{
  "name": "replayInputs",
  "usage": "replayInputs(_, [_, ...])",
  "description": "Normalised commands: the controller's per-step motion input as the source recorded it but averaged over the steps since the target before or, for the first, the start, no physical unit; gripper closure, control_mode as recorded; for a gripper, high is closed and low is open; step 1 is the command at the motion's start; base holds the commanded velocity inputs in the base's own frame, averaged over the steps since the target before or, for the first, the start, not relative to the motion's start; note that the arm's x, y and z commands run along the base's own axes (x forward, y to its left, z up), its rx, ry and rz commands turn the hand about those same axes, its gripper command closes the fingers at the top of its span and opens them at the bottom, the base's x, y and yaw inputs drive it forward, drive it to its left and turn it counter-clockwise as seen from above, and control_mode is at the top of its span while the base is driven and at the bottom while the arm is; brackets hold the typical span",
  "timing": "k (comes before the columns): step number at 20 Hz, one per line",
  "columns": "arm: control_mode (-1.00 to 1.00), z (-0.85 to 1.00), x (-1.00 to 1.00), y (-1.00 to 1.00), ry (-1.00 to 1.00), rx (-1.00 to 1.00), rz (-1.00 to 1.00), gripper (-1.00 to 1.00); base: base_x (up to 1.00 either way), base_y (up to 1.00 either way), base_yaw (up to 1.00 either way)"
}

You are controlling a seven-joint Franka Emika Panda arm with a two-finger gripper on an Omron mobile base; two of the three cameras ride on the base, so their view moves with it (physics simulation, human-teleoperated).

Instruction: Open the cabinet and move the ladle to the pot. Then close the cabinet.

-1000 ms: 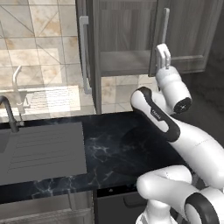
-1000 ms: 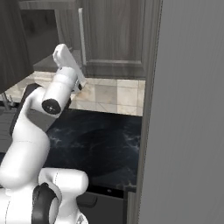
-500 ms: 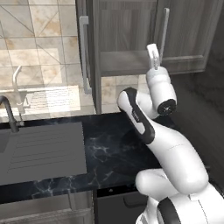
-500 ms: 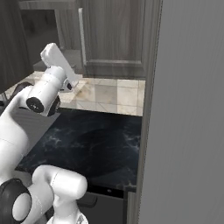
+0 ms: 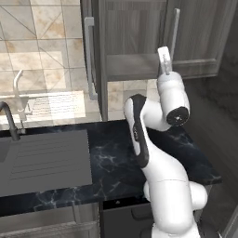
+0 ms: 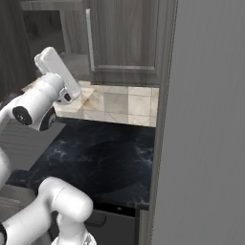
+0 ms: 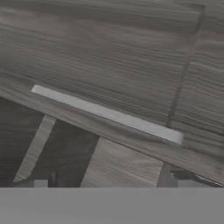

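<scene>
The gripper (image 5: 163, 58) is raised in front of the cabinet (image 5: 139, 32) with its jaws spread wide, holding nothing and just short of the right door's long silver bar handle (image 7: 107, 114) (the hand view looks straight at that wood-grain door front). The left door (image 5: 95, 51) stands swung open edge-on, while the right one is shut; ladle and pot cannot be made out. Compared with a second ago, the arm has swung the hand leftward and back, away from the doors.
</scene>
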Motion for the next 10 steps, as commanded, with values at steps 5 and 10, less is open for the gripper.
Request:
replayInputs(5, [-1.0, 0.14, -0.54, -0.13, 0.35, -0.17, -0.09, -1.0, 0.0, 0.0, 0.0])
replayInputs(10, [-1.0, 0.16, -0.52, -0.13, 0.37, -0.28, -0.09, -1.0, 0.0, 0.0, 0.0])
